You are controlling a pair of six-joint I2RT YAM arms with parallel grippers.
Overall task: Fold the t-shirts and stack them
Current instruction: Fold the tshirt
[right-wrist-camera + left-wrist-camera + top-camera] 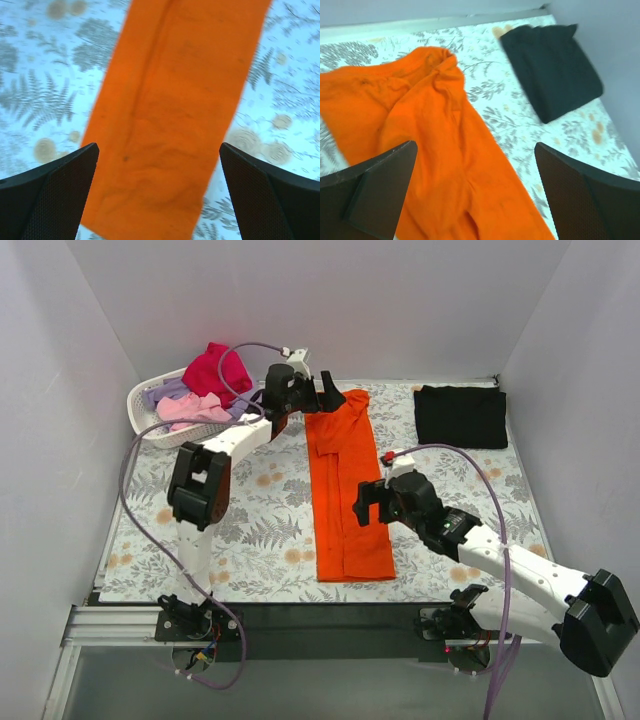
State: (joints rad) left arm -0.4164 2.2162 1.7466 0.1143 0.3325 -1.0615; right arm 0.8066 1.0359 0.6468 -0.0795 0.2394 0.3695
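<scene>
A bright orange t-shirt point(345, 490) lies folded into a long narrow strip down the middle of the table, its collar end bunched at the far side. My left gripper point(325, 398) hovers open over that far end, and the orange cloth point(435, 150) shows between its fingers point(380, 195) with nothing held. My right gripper point(368, 502) stands open above the strip's near half point(175, 115), also holding nothing. A black t-shirt point(460, 416) lies folded at the back right and shows in the left wrist view point(552, 70). Magenta point(215, 370), pink point(190, 408) and lavender point(165, 392) t-shirts are heaped at the back left.
A white slotted basket point(195, 433) at the back left holds the heaped shirts. A grey floral table cloth point(260, 530) covers the table. White walls close in the left, right and far sides. The arm bases stand at the near edge.
</scene>
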